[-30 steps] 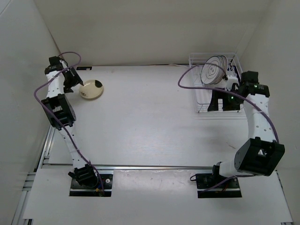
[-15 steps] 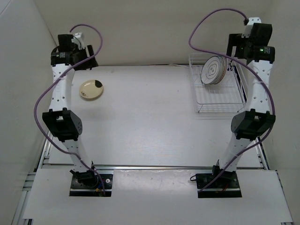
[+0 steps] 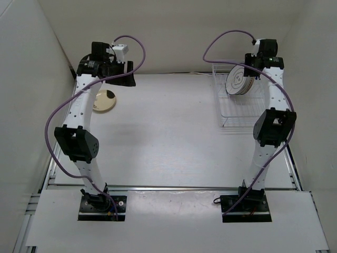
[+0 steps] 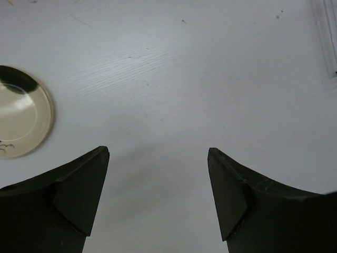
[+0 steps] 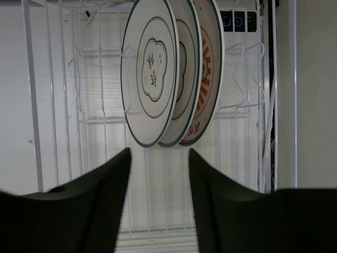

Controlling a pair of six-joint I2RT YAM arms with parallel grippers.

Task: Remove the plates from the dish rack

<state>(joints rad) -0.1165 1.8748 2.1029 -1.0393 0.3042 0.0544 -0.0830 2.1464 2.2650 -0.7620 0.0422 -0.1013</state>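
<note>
With the tan plate (image 3: 103, 100) left flat on the table (image 3: 168, 132), the left gripper (image 4: 158, 155) has lifted away open, while the right gripper (image 5: 159, 155), half closed, now faces the remaining plates (image 5: 151, 71) upright in the dish rack (image 3: 247, 114)

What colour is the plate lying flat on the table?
Tan plate, dark patch near its rim; best in left wrist view.

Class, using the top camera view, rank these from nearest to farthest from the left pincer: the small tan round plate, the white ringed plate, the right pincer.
1. Small tan round plate, lying flat on the left, close by the left pincer.
2. White ringed plate, upright in the white wire rack at far right.
3. Right pincer, just right of that plate.
</note>
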